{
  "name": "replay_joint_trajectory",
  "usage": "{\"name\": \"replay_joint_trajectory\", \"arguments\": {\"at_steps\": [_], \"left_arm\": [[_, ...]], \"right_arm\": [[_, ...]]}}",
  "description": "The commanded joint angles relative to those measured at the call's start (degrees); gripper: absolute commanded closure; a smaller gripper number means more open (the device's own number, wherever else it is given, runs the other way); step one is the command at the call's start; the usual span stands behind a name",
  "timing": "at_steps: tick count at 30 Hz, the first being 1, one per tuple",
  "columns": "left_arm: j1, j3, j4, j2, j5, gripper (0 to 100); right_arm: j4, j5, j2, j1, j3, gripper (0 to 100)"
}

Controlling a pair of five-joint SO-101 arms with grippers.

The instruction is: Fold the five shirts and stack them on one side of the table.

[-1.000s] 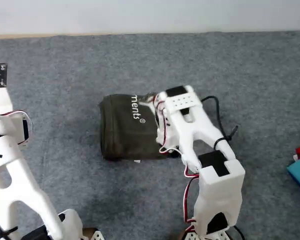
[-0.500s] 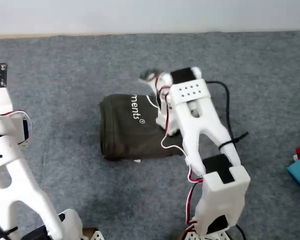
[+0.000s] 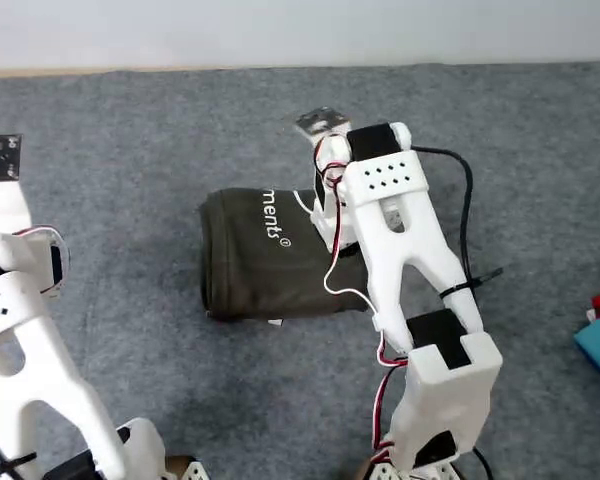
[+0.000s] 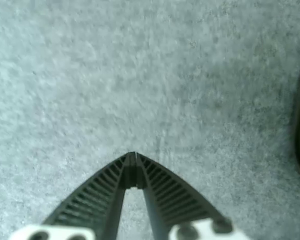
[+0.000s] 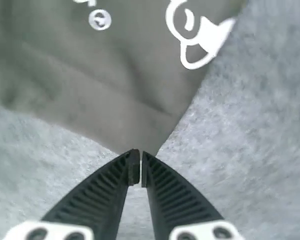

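Fold apparently finished, shirt point(image 3: 265, 260) lies centre frame; right jaws together, empty above it, left jaws together at frame's left.

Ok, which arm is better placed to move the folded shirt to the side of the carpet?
Right, probably: the right gripper hangs just beside the folded shirt, while the left gripper is over bare carpet, away from it.

One shirt point(image 3: 265, 255), dark olive, with white lettering and a white figure printed on its upper face. Folded into a compact, roughly rectangular bundle, lying flat near the middle of the grey carpet point(image 3: 130, 130). Left edge rounded by the fold. Fabric softly creased.
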Motion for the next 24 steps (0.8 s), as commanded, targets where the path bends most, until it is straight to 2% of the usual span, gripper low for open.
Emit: {"name": "replay_joint_trajectory", "arguments": {"at_steps": [1,4,10,12,19,24], "left_arm": [[0.09,-0.13,2.37,-1.85,0.0,100],[-0.09,-0.13,2.99,-1.85,-0.09,100],[0.0,-0.04,2.81,-1.41,-0.09,100],[0.0,-0.04,2.73,-1.41,-0.35,100],[0.0,-0.22,2.81,-1.41,-0.53,100],[0.0,-0.22,2.64,-1.32,-0.53,100]], "right_arm": [[2.42,-10.46,-0.66,-0.66,-2.99,98.3],[2.33,-16.35,-0.48,-1.01,-2.81,95.4],[2.33,-25.85,-0.31,-2.59,-2.81,65.4],[1.98,-29.27,0.84,-4.53,-2.81,59.7],[0.75,-34.29,11.65,-7.52,-3.52,58.6],[0.31,-34.99,18.15,-7.69,-5.1,58.6]]}}
